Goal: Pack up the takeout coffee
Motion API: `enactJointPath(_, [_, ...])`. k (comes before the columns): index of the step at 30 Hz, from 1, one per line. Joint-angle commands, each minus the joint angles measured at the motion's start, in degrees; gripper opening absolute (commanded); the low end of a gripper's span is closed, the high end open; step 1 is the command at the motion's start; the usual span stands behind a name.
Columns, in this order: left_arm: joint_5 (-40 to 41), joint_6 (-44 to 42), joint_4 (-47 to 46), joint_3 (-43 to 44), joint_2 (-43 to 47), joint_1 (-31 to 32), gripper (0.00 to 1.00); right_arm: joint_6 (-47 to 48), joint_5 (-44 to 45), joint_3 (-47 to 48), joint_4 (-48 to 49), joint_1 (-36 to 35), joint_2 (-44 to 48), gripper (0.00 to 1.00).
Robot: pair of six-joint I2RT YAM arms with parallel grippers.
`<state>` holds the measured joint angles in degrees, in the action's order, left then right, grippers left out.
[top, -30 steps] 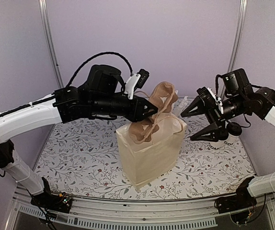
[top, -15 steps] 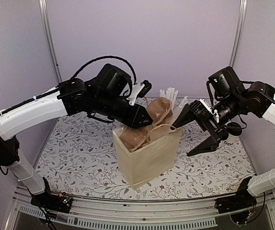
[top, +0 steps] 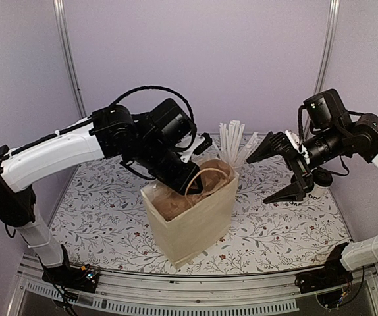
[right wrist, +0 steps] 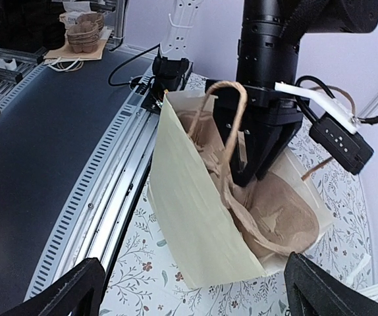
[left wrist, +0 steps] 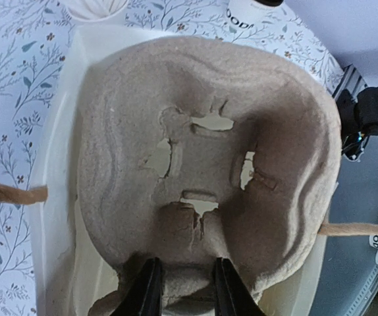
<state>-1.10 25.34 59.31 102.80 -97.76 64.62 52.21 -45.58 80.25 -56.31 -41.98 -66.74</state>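
bag [top: 192, 224]: smooth matt cream paper | cup carrier [left wrist: 209, 99]: rough fibrous brown pulp | handle [left wrist: 11, 191]: twisted cord

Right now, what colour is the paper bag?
The bag is pale cream, clearest from the top external view.

One cream paper bag [top: 195, 224] stands on the floral surface [top: 97, 210], and it has two brown twine handles [left wrist: 11, 192]. Inside the bag lies one brown moulded-pulp cup carrier [left wrist: 123, 118]. Behind the bag is one white cup of long white straws [top: 232, 141], too many to count. To the bag's right are two white lettered paper cups with black lids [top: 315, 189]. There are two black pincers: the left pincer [left wrist: 184, 276] at the bag's mouth and the right pincer [top: 257, 179] to the bag's right.
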Motion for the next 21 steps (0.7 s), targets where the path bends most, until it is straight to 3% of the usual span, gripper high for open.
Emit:
enactJointPath(1, [4.5,4.0,7.0,1.1,-0.3,0.9,0.17,0.2,1.3,-3.3,1.6,2.4,1.7,0.99])
enactJointPath(21, [5.1,3.8,0.3,-7.1,-5.3,0.9,0.19,-4.5,-3.0,-15.0,8.2,10.5,5.8,0.99])
